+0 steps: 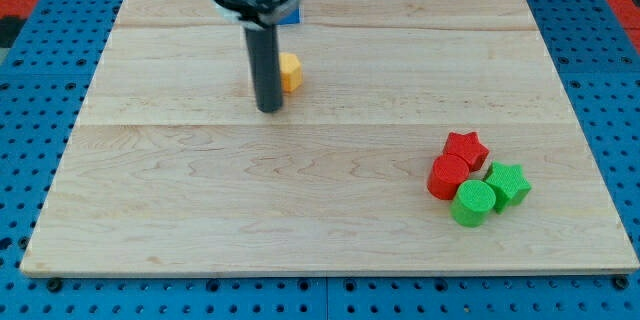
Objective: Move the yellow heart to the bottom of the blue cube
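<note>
The yellow heart (290, 72) lies on the wooden board in the upper middle of the view, partly hidden by the rod. The blue cube (291, 16) is near the view's top, mostly hidden behind the arm's head; only a small blue edge shows. My tip (269, 108) rests on the board just left of and slightly below the yellow heart, very close to it. The yellow heart lies below the blue cube, a short gap between them.
A cluster sits at the view's lower right: a red star (466, 147), a red cylinder (449, 176), a green cylinder (473, 202) and a green star (507, 182). The wooden board (200, 210) lies on a blue pegboard.
</note>
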Controlling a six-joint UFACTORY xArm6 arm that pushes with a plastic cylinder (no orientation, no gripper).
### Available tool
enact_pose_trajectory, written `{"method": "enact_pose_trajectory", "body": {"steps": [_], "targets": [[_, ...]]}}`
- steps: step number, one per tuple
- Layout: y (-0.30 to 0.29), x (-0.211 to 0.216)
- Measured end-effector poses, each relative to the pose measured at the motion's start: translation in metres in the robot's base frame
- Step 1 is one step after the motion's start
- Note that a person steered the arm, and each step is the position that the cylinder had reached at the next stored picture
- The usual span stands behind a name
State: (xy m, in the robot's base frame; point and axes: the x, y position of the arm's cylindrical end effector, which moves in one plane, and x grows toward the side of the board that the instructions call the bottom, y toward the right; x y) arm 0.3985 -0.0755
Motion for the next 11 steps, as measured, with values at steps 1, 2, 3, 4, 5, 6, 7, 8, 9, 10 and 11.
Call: {"method": "enact_pose_trajectory", "body": {"steps": [1, 2, 3, 4, 5, 6, 7, 8, 9, 10, 11], "targets": [[0.009, -0.03], [-0.013, -0.084], [-0.005, -0.09], [0.012, -0.071], [0.027, -0.032], [0.051, -0.013], [0.037, -0.042], [-0.025, -0.088], [-0.03, -0.053], [-0.092, -0.099], [-0.049, -0.133]]}}
